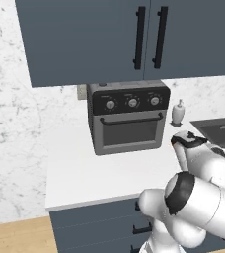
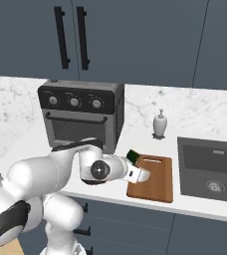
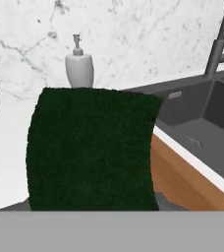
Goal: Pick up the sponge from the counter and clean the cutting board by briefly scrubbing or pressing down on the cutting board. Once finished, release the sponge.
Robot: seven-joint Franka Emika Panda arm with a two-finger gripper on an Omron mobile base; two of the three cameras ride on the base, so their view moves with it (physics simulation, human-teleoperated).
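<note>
Sponge [image 3: 92,147] clenched in my gripper [image 2: 141,175], above the board's [image 2: 158,182] left edge; I should press flat down, then scrub briefly.

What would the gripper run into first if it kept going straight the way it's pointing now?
Probably the soap bottle by the wall, though depth is hard to judge. The gripper, shut on the sponge, points across the cutting board toward the back of the counter.

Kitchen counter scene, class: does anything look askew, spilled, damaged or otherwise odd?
Nothing spilled or damaged. The one oddity: the sponge is tilted off the counter in the shut tool, at the cutting board's left edge.
</note>
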